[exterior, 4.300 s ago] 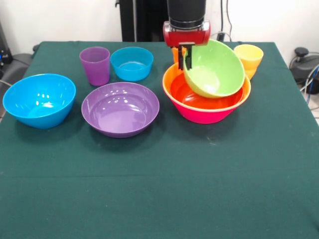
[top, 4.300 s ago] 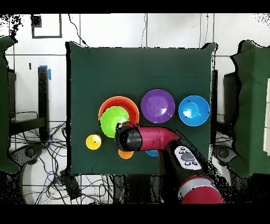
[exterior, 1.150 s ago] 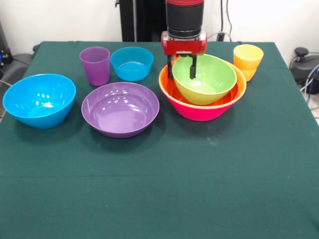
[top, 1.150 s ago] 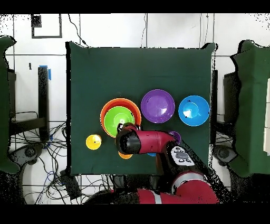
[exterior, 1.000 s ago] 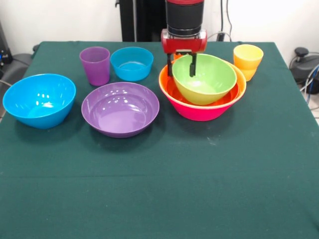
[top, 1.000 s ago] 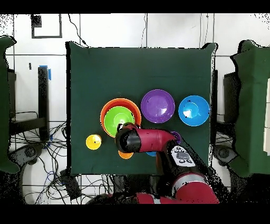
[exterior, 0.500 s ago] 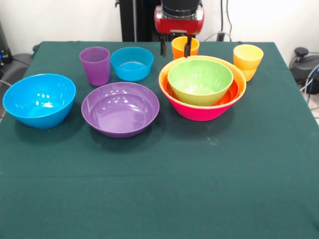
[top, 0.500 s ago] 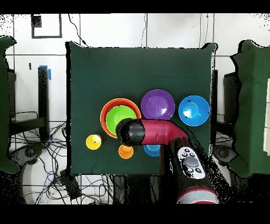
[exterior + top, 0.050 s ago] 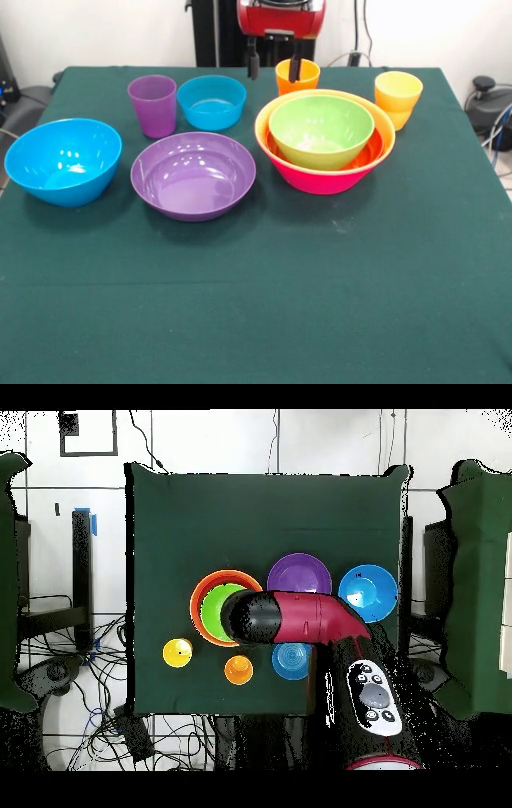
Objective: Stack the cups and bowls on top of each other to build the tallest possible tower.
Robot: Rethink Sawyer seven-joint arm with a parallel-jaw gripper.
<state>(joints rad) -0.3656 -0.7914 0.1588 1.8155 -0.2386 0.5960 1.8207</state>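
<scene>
Dark green tablecloth (image 9: 264,312) lying bare nearest the camera. Purple bowl (image 9: 193,174) and large blue bowl (image 9: 62,161) sitting empty, well in front of the claw (image 9: 273,62). Tower (image 9: 325,140) standing just below and before it: green bowl (image 9: 321,130) nesting in orange inside pink. Claw hanging apart, gripping nothing. Orange cup (image 9: 297,76) waiting just behind. Judging all light, stiff, slippery; rims offering best purchase.
</scene>
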